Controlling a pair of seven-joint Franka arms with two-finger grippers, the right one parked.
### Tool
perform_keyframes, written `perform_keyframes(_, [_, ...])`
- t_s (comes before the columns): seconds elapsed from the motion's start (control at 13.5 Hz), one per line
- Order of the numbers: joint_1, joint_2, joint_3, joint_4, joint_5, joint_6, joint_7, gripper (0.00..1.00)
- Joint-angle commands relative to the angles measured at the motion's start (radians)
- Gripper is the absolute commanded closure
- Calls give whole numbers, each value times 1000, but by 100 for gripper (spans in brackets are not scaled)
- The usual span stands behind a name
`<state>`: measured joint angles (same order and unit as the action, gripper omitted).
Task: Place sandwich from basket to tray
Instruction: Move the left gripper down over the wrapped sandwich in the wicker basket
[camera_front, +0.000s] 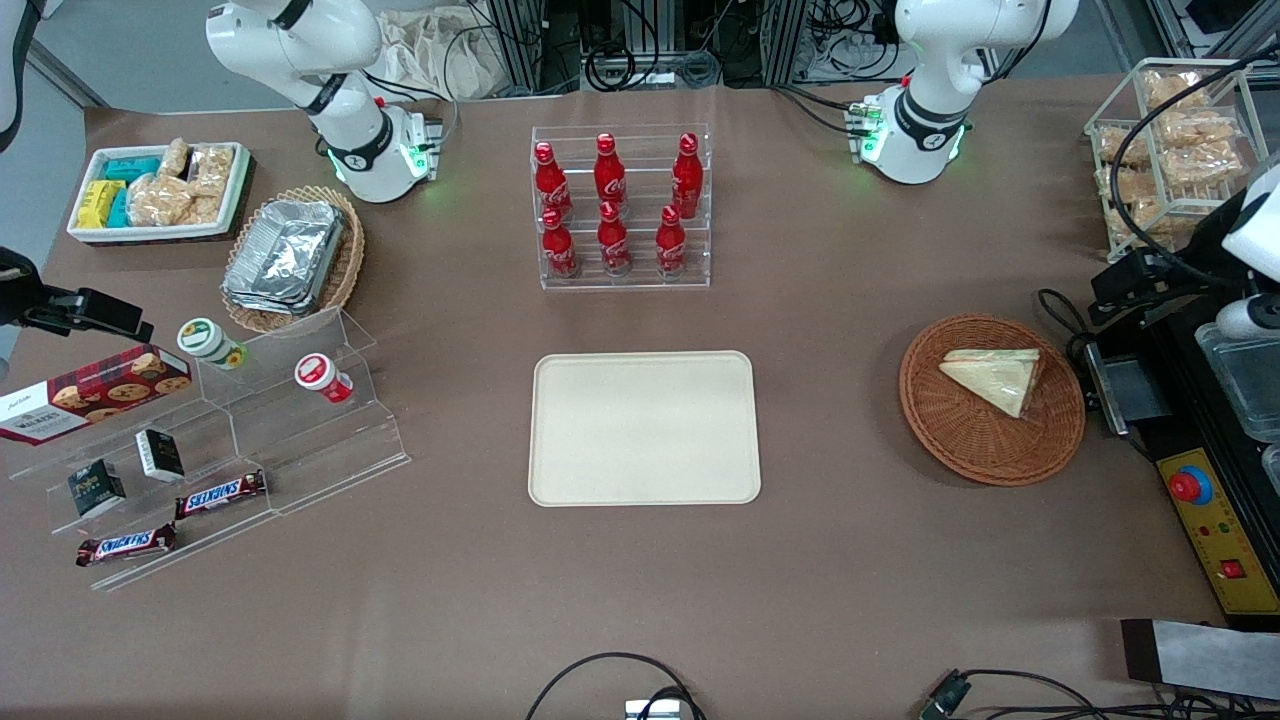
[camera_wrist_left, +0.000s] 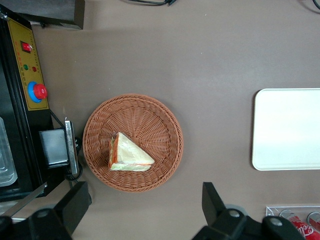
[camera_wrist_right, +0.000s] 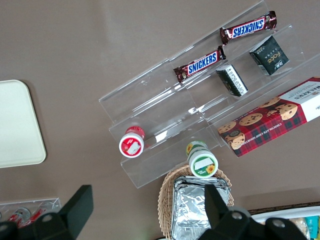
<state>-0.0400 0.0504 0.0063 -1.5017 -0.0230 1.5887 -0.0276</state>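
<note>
The sandwich (camera_front: 995, 378), a wrapped pale bread wedge with orange and green filling on its cut side (camera_wrist_left: 129, 154), lies in the round reddish-brown wicker basket (camera_front: 960, 460) (camera_wrist_left: 150, 115) toward the working arm's end of the table. The cream tray (camera_front: 645, 428) (camera_wrist_left: 290, 130) lies flat at the table's middle with nothing on it. My left gripper (camera_wrist_left: 144, 199) hangs high above the table, open, its fingers (camera_wrist_left: 75, 200) spread wide beside the basket's rim and holding nothing. In the front view its black hand (camera_front: 1145, 278) shows beside the basket.
A black machine with a red button (camera_front: 1190, 487) stands beside the basket. A rack of red bottles (camera_front: 620, 205) stands farther from the front camera than the tray. A wire rack of snacks (camera_front: 1170, 140), an acrylic stand (camera_front: 250, 450) and an oval basket of foil trays (camera_front: 290, 255) line the table's ends.
</note>
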Motion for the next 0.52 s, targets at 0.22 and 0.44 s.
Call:
perform_keyframes(0.22, [-8,32,9,23,2,-18,-84,0])
perform_keyframes(0.44, [5,39,11,-32,2,-23,-176,0])
